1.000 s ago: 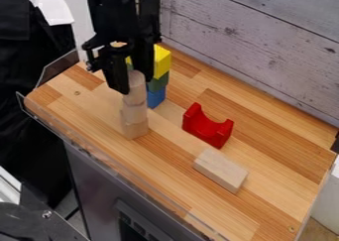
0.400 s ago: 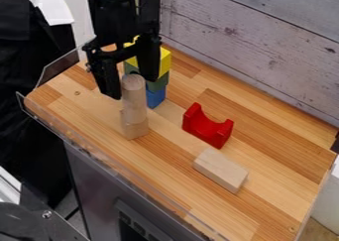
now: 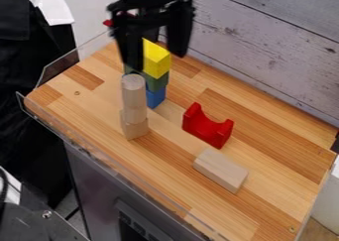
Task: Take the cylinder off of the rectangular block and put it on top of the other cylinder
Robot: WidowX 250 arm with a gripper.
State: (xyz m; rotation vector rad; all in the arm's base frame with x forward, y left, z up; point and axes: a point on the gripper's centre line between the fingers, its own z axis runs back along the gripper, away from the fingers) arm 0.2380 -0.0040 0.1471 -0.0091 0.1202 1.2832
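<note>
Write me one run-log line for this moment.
gripper: open | upper wooden cylinder: upright on lower cylinder, ungripped | rectangular block: bare on top | stacking: looks done

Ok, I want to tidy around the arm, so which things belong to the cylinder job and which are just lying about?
Job:
- gripper
- top cylinder
- pale pieces under it
- rectangular block

Lying about:
- red cradle-shaped block
- yellow block
- green block
- blue block

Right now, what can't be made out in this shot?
All in the camera view:
- Gripper: upper end, cut off by the top edge.
- Yellow block: left part, hidden behind the gripper.
- Blue block: partly behind the top cylinder.
- Red thing near the top: mostly behind the gripper; can't tell what it is.
</note>
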